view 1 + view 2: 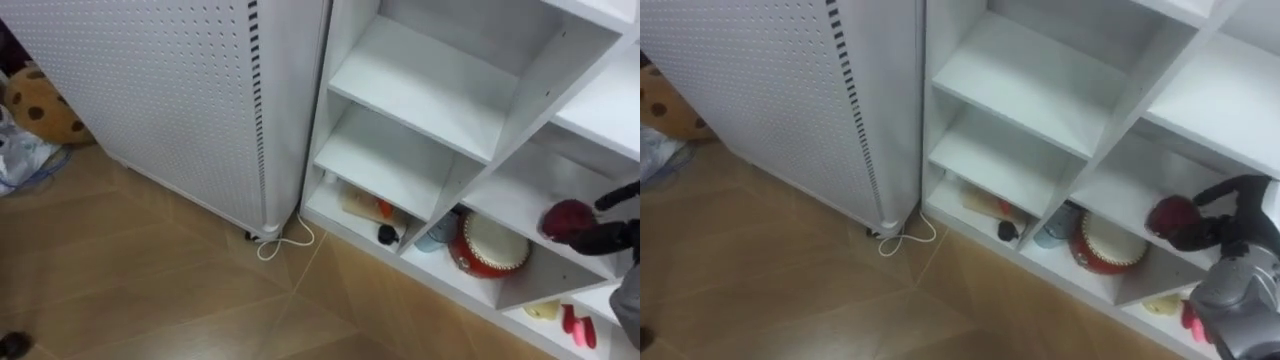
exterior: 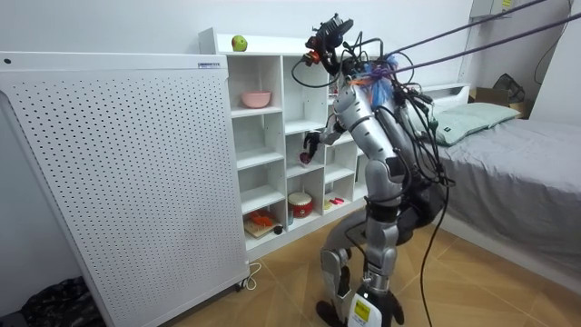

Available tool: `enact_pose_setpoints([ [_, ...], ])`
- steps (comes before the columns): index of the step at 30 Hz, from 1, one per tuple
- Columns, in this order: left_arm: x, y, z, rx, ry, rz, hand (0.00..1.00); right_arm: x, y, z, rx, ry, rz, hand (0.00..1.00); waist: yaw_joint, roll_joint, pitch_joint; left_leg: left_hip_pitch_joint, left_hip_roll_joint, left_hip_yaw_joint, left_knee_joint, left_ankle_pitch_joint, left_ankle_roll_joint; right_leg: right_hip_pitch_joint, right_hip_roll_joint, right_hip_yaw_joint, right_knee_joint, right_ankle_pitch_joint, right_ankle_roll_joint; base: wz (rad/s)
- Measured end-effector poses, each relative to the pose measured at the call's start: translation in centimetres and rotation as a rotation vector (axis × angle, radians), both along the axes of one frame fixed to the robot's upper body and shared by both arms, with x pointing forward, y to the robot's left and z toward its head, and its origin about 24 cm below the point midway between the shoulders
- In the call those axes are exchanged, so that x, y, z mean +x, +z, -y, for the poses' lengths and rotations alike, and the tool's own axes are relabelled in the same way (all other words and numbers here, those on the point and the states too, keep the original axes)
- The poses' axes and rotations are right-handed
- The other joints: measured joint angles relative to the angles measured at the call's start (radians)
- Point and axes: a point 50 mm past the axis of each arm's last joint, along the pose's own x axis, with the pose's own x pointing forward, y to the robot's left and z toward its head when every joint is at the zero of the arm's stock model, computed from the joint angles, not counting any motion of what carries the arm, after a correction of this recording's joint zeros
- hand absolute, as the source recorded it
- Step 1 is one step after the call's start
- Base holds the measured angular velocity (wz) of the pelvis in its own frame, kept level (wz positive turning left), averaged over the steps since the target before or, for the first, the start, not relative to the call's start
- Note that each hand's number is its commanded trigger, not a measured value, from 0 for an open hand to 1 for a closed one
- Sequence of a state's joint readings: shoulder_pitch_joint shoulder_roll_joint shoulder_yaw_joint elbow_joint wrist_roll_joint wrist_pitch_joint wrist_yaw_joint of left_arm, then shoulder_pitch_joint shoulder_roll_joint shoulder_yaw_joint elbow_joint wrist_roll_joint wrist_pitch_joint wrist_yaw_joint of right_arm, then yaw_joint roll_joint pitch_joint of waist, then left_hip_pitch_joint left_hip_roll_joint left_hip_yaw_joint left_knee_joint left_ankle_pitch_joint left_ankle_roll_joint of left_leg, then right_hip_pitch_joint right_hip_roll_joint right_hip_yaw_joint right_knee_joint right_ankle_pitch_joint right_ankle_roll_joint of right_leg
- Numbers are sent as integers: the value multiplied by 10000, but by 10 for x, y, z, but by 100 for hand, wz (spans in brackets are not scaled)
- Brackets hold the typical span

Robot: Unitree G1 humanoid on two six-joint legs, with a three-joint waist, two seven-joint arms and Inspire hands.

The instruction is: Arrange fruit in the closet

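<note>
Closet shelf [image 1: 1118, 196]: right hand [image 1: 1237, 228] grips red fruit [image 1: 1172, 219]; room view shows green apple [image 2: 240, 43] atop

Right hand [image 1: 1232, 230] reaches forward, fingers [image 1: 1220, 188] curled

Colours: closet [image 1: 420, 80] white; panel [image 1: 160, 90] white with a regular dot grid; floor [image 1: 150, 290] tan wood-grain; fruit [image 1: 567, 217] dark red; right hand [image 1: 612, 236] black; apple [image 2: 240, 43] green; bowl [image 2: 256, 98] pink.

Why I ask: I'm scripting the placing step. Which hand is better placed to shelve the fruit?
Right, probably. The right hand is curled round the dark red fruit and holds it at a compartment of the white shelf unit, so it need only set it down.
</note>
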State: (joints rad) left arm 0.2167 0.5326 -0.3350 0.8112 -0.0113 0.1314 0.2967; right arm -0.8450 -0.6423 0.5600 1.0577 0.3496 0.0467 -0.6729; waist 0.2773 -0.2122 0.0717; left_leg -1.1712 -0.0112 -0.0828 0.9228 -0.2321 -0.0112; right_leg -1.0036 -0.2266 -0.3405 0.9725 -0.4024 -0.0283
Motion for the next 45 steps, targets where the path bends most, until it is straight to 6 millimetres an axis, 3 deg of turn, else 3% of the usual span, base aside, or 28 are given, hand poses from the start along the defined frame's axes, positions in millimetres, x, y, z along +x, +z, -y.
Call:
enact_pose_setpoints([
  [5, -1, 0, 0, -45, 71, 29, 0, -2, -2, 3, -231, -235, -70, 0, 48, 5, 4, 134, -13, -25, -183, -5, -2, 178, 10, -50, -189, -43, 18, 6],
  [14, -2, 0, 0, -235, 385, 75, 0, -7, -6, 11, -809, -741, -415, 0, 110, 104, 82, 145, 7, -18, 12, -92, 7, 198, -9, 4, 4, -130, 10, 0],
  [29, -3, 2, -5, -309, 231, -82, 0, -7, -13, 0, -960, -32, -469, 0, 162, 119, 73, 201, -32, -19, 402, -178, 3, 235, -37, 80, 401, -249, 7, 0],
  [31, -3, 1, -4, -355, 221, -117, 0, -9, -19, -3, -1138, 298, -672, 0, 267, 211, 74, 358, 10, -35, 507, -262, -5, 419, 16, 77, 405, -265, 9, -5],
  [34, -7, -3, 3, -620, 283, -220, 0, -10, -27, -14, -1344, 1194, -940, 0, 387, 548, 52, 848, 53, 77, 509, -420, 2, 806, 6, 149, 359, -318, 121, -7],
  [38, -11, -8, 9, -866, 365, -348, 0, -12, -37, -32, -1896, 2813, -1534, 0, 547, 918, -55, 1346, 156, 360, 424, -474, 50, 1170, 4, 408, 339, -284, 164, -15],
  [41, -16, -10, 9, -888, 457, -534, 0, -29, -64, -40, -2248, 3946, -2521, 0, 593, 1204, -165, 1916, 359, 446, 239, -515, 91, 1683, 180, 442, -53, -158, 167, -11],
  [42, -18, -12, 10, -926, 503, -612, 0, -34, -71, -42, -2382, 4229, -2800, 0, 587, 1212, -171, 2102, 360, 496, 116, -510, 84, 1825, 175, 459, -160, -135, 192, -21],
  [44, -27, -20, 20, -1330, 635, -1037, 0, -62, -112, -44, -2522, 5010, -4440, 0, 539, 1356, -252, 2902, 373, 644, -353, -502, 80, 2556, 303, 584, -651, -6, 283, -16],
  [45, -28, -22, 22, -1415, 643, -1057, 0, -71, -122, -43, -2416, 5123, -4893, 0, 514, 1375, -260, 3112, 378, 682, -473, -498, 79, 2747, 366, 667, -791, 40, 338, -8],
])
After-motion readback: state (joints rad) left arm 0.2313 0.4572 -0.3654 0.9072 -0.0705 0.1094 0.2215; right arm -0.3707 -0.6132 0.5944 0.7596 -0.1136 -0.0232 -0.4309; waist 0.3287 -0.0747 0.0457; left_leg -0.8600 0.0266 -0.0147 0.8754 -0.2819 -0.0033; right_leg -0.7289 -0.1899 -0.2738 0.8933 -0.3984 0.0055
